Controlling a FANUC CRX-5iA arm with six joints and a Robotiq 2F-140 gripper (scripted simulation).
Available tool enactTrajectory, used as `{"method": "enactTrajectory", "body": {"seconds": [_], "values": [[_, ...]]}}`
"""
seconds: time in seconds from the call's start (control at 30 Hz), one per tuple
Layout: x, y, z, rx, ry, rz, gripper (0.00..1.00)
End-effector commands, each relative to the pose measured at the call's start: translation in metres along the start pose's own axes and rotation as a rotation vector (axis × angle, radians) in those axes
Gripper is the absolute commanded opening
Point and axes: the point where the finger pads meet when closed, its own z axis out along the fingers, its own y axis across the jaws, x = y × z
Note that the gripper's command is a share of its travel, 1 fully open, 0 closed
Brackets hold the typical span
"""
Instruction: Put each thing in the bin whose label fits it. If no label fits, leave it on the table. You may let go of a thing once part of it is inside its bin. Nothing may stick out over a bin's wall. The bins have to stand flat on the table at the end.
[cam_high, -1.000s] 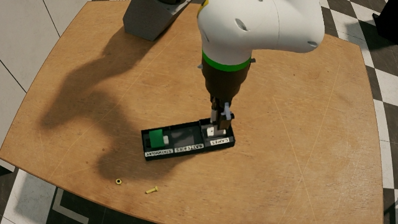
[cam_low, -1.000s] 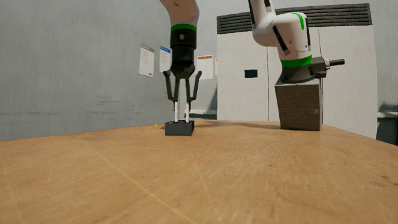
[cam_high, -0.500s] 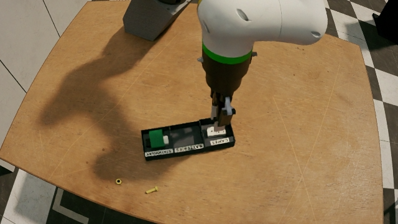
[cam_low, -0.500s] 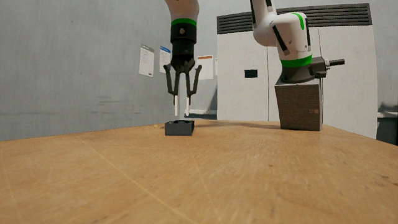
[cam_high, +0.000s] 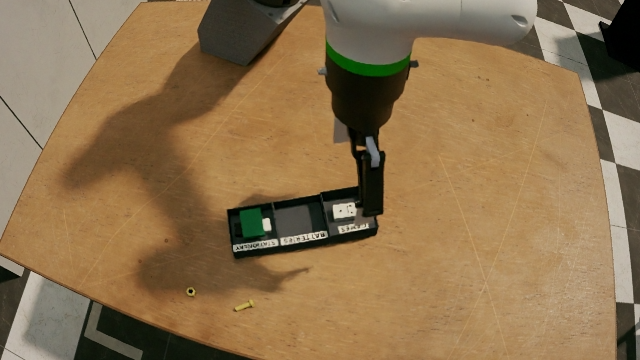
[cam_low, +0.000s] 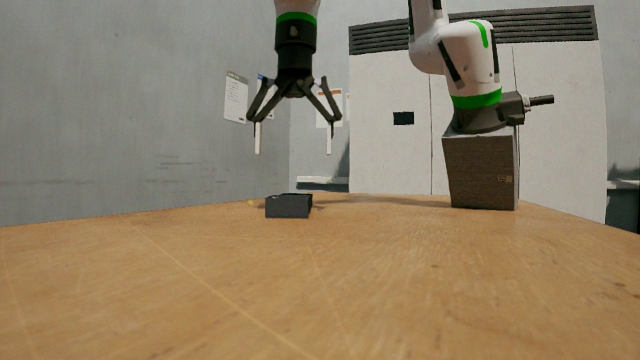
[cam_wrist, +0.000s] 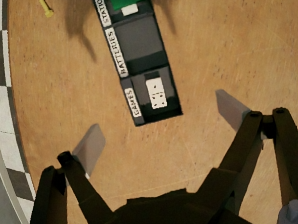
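the gripper (cam_low: 294, 131) hangs high above the table (cam_high: 500, 200) with its fingers spread wide and nothing between them, right over the end of the black three-part bin (cam_high: 301, 248). a white domino (cam_high: 344, 211) lies flat in the end compartment, the one whose label looks like "games", and from here it seems to sit well below the wall. at the other end, under what reads like "stationery", there's a green block (cam_high: 251, 223) with a small white piece (cam_high: 266, 224) just beside it; the middle "batteries" slot looks bare. down near the table's edge a yellow nut (cam_high: 190, 291) and a yellow bolt (cam_high: 244, 305) lie well apart from the bin, and i'd say none of the three labels fits hardware, so the worry is the arm going after them anyway and dropping them where they don't belong. they're also small and close to the rim, so a clumsy pinch could flick one off the table. the other risk is a low sweep across: a finger catching the bin's wall could tip or drag it, and it has to stand flat at the end.
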Motion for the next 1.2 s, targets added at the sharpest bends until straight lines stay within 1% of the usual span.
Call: {"method": "enactTrajectory", "body": {"seconds": [0.0,0.47,0.53,0.67,1.17], "values": [[0.000,0.000,-0.010,0.000,-0.001,0.000,1.00],[0.000,0.000,-0.066,0.000,-0.001,0.000,1.00],[0.000,0.000,-0.066,0.000,-0.001,0.000,1.00],[0.000,0.000,-0.082,0.000,-0.001,0.000,1.00],[0.000,0.000,-0.084,0.000,-0.001,0.000,1.00]]}}
